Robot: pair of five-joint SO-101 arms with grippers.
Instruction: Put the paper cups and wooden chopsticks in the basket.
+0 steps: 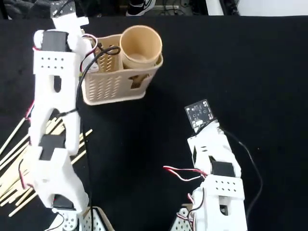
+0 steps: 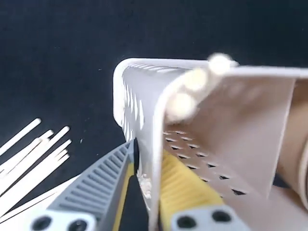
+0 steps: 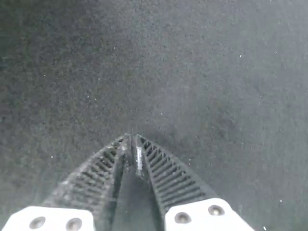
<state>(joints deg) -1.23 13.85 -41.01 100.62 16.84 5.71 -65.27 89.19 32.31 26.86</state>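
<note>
Honestly, can't tell if the left gripper (image 2: pixel 147 159) at the beige perforated plastic basket (image 1: pixel 113 89) holds any pale wooden chopsticks (image 2: pixel 29 178). I'd release low inside, not up high.

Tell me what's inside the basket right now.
Stacked paper cups fill one compartment of the basket. In the other, beside the left gripper, blurred pale round tips look like chopstick ends. The cups cover the basket floor beneath them.
</note>
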